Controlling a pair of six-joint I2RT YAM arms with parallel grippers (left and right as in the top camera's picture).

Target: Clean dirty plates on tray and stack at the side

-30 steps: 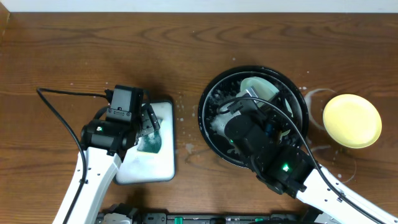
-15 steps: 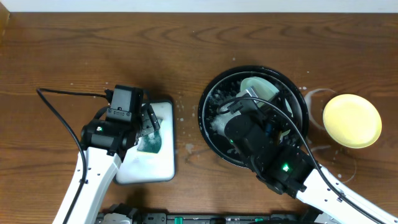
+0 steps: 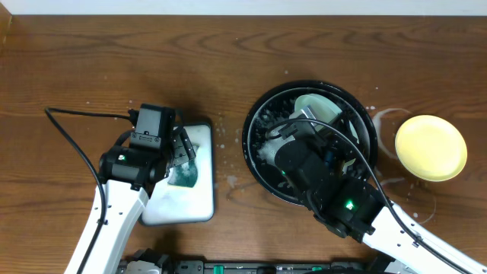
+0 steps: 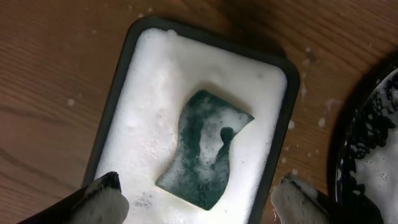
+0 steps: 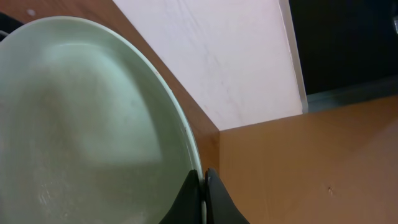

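Note:
The black tray (image 3: 249, 144) sits right of centre, wet with suds. My right gripper (image 5: 203, 186) is shut on the rim of a pale mint plate (image 5: 81, 124), which is held tilted in the air above the tray; from overhead the plate (image 3: 316, 106) shows past my right arm. A yellow plate (image 3: 431, 148) lies flat on the table to the right of the tray. My left gripper (image 4: 202, 208) hangs open above the green sponge (image 4: 205, 149), its fingertips (image 4: 102, 199) wide apart and holding nothing.
The sponge lies in a white dark-rimmed tray (image 4: 124, 74) full of foam, left of the black tray. A black cable (image 3: 76, 116) loops through the air beside the left arm. Drops of foam and water rings mark the wood around both trays.

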